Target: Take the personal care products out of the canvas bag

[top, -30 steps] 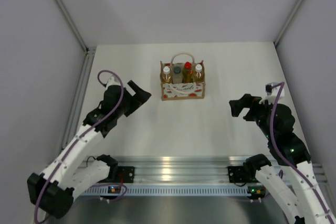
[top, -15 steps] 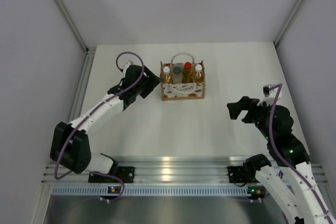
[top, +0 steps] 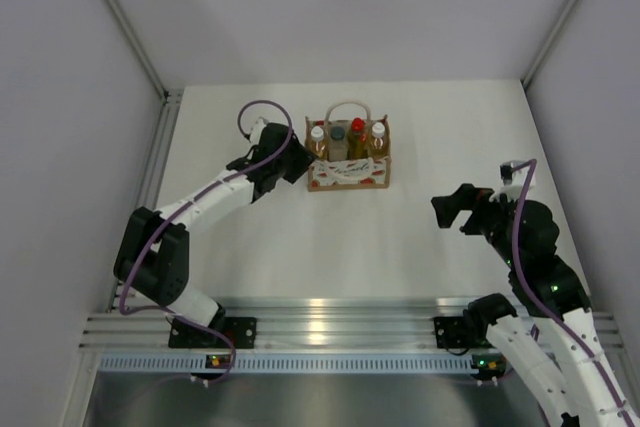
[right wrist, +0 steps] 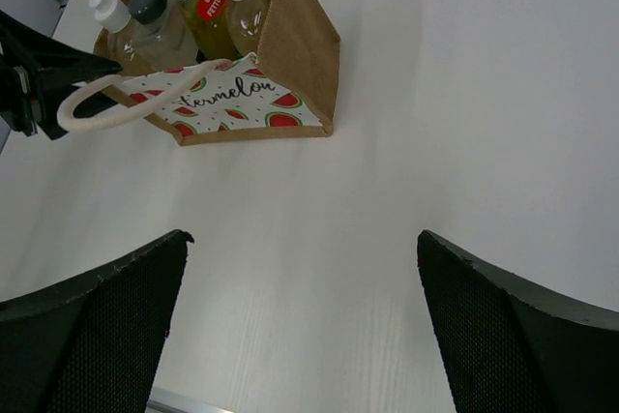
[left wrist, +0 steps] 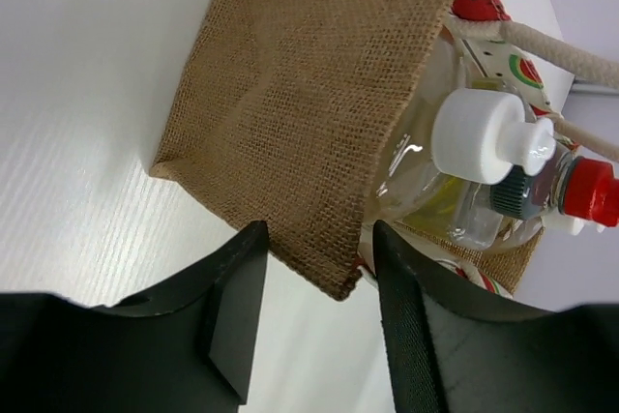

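1. Canvas bag (top: 347, 169) stands upright in the upper middle of the overhead view, on the white table (top: 400, 247), with its printed white panel facing the bottom of the frame.
2. Inside it, in a row from left to right, stand a white-capped bottle (top: 317, 137), a grey-capped bottle (top: 338, 136), a red-capped bottle (top: 357, 131) and a second white-capped bottle (top: 378, 134). All four caps rise above the rim.
3. Left gripper (top: 297, 161) sits just beside the bag's left end. In its wrist view the fingers are moderately parted and the lower corner of the burlap side lies in the gap between them. Whether either finger touches the cloth I cannot tell.
4. Right gripper (top: 455, 209) hovers at the right of the overhead view, well apart from the bag. Its fingers are spread wide and hold nothing, with only bare table between them.
5. One looped handle (right wrist: 126, 103) droops over the printed panel in the right wrist view.
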Motion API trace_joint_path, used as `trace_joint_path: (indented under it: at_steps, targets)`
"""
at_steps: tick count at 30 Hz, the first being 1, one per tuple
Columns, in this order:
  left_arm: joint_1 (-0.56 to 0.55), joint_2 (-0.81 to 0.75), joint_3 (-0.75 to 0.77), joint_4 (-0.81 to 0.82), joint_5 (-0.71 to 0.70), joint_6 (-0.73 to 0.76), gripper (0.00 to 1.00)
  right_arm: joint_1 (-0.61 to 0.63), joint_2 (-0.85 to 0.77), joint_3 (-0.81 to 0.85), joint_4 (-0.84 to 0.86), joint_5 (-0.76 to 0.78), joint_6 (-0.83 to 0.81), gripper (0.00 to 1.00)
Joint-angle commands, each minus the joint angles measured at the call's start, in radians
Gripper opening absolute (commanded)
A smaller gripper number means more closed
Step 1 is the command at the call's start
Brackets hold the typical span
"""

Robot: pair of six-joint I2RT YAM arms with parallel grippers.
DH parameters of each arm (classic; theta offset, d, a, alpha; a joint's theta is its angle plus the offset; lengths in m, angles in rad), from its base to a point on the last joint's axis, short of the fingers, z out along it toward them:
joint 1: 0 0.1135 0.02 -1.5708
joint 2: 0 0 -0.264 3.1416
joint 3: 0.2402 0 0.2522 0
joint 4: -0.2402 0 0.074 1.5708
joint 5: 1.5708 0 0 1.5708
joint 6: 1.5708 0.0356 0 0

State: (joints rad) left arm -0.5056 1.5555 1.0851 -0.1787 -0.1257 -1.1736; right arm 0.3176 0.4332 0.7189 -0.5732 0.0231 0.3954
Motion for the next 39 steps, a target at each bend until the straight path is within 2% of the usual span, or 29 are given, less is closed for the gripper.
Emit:
trace_joint_path:
  at_steps: [1,5,6,9,13,16,18,24,29,33,39]
  targets:
    - [-0.004,-0.009,-0.024,0.041,-0.042,-0.035,0.47,-0.009,0.006,0.016,0.012,-0.014,-0.003,0.99]
    - [-0.004,-0.020,-0.036,0.042,-0.041,-0.035,0.23,-0.009,0.030,0.027,0.016,-0.018,0.002,0.99]
    - [-0.004,-0.026,-0.042,0.041,-0.046,-0.034,0.20,-0.009,0.036,0.036,0.021,-0.018,0.003,0.99]
    - [-0.004,-0.041,-0.071,0.044,-0.060,-0.035,0.01,-0.008,0.071,0.060,0.068,-0.104,0.006,0.99]
    - [-0.002,-0.048,-0.114,0.068,-0.066,-0.029,0.00,-0.009,0.181,0.112,0.199,-0.267,0.032,0.99]
    - [-0.004,-0.038,-0.134,0.096,-0.054,-0.026,0.00,0.014,0.287,0.183,0.263,-0.299,0.049,0.99]
    - [-0.004,-0.031,-0.136,0.099,-0.046,-0.026,0.00,0.070,0.409,0.253,0.280,-0.290,0.045,0.91]
    - [-0.002,-0.017,-0.143,0.108,-0.045,-0.021,0.00,0.282,0.702,0.468,0.302,-0.080,0.014,0.80]
    - [-0.002,-0.014,-0.139,0.107,-0.052,-0.018,0.00,0.429,0.927,0.635,0.303,0.150,-0.004,0.76]
    - [0.007,0.000,-0.120,0.107,-0.034,-0.015,0.00,0.474,1.082,0.785,0.300,0.254,-0.009,0.70]
    - [0.019,0.000,-0.123,0.107,-0.022,-0.009,0.00,0.492,1.291,0.960,0.271,0.350,-0.056,0.67]
